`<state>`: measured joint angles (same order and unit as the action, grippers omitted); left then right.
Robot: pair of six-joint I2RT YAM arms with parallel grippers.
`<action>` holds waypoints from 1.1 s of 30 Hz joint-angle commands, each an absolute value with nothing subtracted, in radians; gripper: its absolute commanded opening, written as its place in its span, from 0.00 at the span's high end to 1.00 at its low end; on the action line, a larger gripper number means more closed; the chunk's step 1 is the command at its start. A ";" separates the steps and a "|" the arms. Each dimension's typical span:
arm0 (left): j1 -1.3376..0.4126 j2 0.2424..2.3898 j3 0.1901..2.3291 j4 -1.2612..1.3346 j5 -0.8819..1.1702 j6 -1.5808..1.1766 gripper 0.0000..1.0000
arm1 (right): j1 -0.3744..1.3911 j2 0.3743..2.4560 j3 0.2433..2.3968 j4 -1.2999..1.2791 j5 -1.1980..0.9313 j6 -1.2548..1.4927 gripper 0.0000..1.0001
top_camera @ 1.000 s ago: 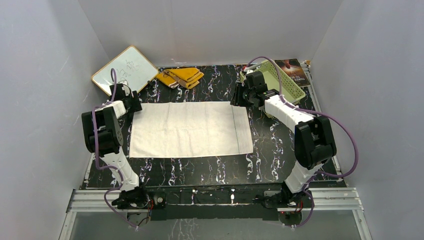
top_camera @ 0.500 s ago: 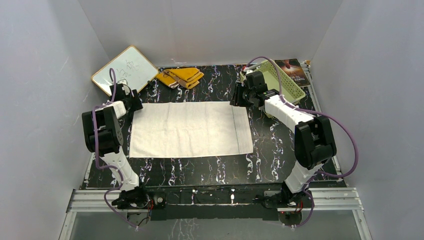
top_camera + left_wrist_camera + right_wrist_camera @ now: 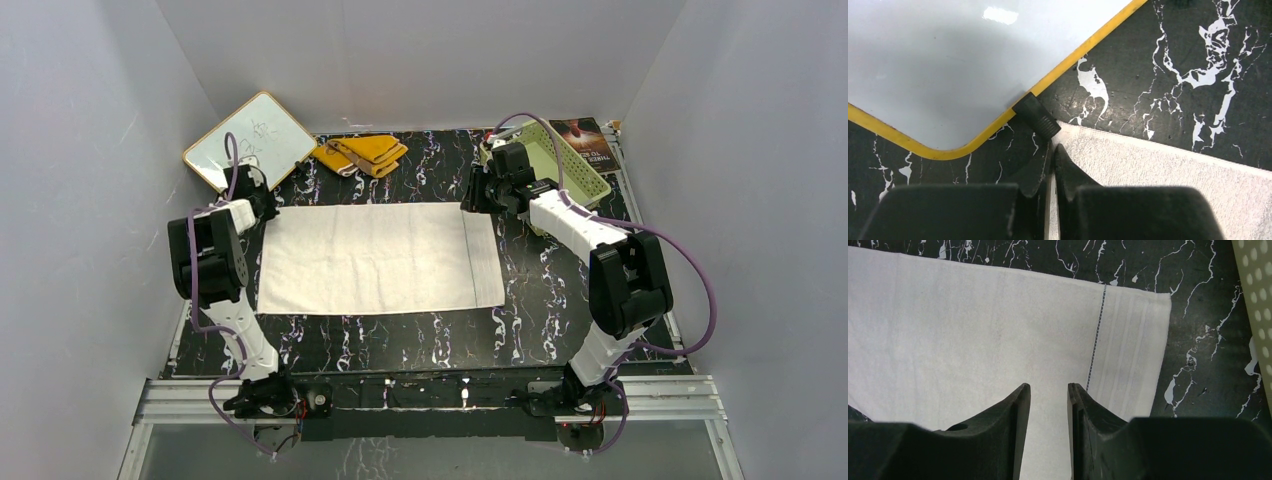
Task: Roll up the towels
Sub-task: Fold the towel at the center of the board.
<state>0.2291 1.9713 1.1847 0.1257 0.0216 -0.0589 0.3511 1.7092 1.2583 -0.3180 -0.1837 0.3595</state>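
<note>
The left gripper [image 3: 1052, 150] has just closed on the far-left corner of the white towel [image 3: 380, 258], apparently ready to start rolling, while the right gripper [image 3: 1048, 388] hovers part-open above it.

Black, white-veined worktop [image 3: 400, 340]. At its centre a white towel [image 3: 370, 258] lies spread flat. Along the far edge, from left to right: a whiteboard [image 3: 250, 140], a folded yellow towel [image 3: 362, 153], a green basket [image 3: 565, 160] and a book [image 3: 590, 135].
</note>
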 commanded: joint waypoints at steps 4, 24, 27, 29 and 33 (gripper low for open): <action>0.219 1.863 1.135 -0.027 0.034 -0.114 1.00 | 0.325 1.726 1.297 -0.245 -0.141 0.333 0.68; 0.221 1.726 1.185 -0.107 -0.014 -0.131 1.00 | 0.312 2.105 1.660 -0.442 0.241 0.195 0.48; 0.221 1.732 1.187 -0.107 -0.015 -0.127 1.00 | 0.313 2.112 1.630 -0.433 0.268 0.181 0.51; 0.220 1.742 1.191 -0.107 -0.014 -0.128 1.00 | 0.313 2.126 1.628 -0.438 0.267 0.175 0.52; 0.222 1.760 1.202 -0.110 -0.004 -0.135 1.00 | 0.313 2.156 1.626 -0.438 0.219 0.176 0.51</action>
